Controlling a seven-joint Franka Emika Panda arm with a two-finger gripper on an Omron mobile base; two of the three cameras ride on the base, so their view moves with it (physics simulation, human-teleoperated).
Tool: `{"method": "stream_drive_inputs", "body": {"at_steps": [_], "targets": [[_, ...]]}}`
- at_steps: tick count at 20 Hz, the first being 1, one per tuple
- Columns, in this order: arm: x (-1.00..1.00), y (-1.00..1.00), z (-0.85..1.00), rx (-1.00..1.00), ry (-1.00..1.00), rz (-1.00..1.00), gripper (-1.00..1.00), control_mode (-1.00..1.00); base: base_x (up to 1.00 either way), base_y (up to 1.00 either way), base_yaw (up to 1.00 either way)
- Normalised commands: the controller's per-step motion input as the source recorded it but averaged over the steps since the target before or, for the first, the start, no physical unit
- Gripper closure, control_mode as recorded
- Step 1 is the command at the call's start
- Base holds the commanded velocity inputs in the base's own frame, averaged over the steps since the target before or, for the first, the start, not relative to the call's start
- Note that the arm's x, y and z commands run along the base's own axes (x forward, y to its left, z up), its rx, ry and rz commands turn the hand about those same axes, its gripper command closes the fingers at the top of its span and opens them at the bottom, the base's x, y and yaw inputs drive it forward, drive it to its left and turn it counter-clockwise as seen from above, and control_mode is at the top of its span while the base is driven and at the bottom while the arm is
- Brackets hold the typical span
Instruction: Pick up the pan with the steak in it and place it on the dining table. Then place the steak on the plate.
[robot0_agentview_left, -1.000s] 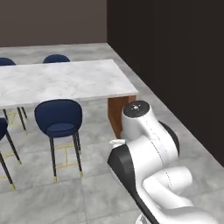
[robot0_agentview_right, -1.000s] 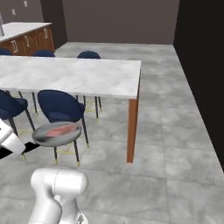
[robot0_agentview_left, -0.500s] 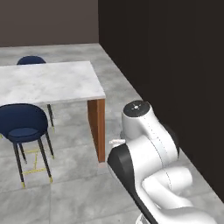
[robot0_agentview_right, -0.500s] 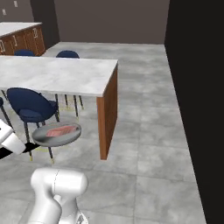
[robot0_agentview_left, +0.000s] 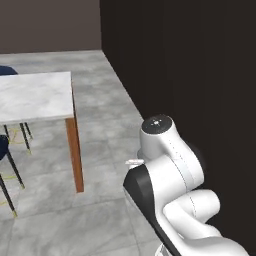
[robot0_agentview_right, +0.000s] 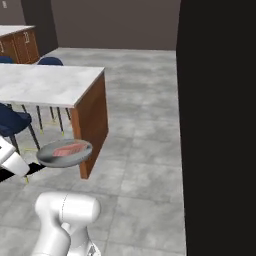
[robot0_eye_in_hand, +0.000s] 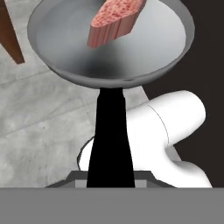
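Claw (robot0_eye_in_hand: 110, 181) clamping pan (robot0_eye_in_hand: 109, 43) handle, steak (robot0_eye_in_hand: 114, 19) inside

A grey tiled floor (robot0_agentview_right: 145, 165) is running across the middle and lower part of the right base view and is also showing in the left base view. A tall black wall (robot0_agentview_left: 200, 75) is occupying the right side of the left base view. Blue padded chairs (robot0_agentview_right: 12, 125) are standing at the left edge of the right base view, one more (robot0_agentview_right: 50, 61) sitting further back at upper left. A wooden cabinet (robot0_agentview_right: 20, 44) with a pale top is standing in the upper left corner of that frame.
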Motion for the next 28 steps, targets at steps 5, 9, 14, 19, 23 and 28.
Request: {"method": "stream_drive_inputs", "body": {"at_steps": [5,9,14,19,23,28], "targets": [[0.0,0.0,0.0,0.0,0.0,0.0,1.0,1.0,0.31,-0.94,0.01],[0.0,0.0,0.0,0.0,0.0,0.0,1.0,1.0,0.6,-0.68,0.04],[0.0,0.0,0.0,0.0,0.0,0.0,1.0,1.0,0.94,-0.33,0.02],[0.0,0.0,0.0,0.0,0.0,0.0,1.0,1.0,1.0,-0.26,0.0],[0.0,0.0,0.0,0.0,0.0,0.0,1.0,1.0,1.0,-0.24,0.0],[0.0,0.0,0.0,0.0,0.0,0.0,1.0,1.0,1.0,-0.25,0.0]]}}
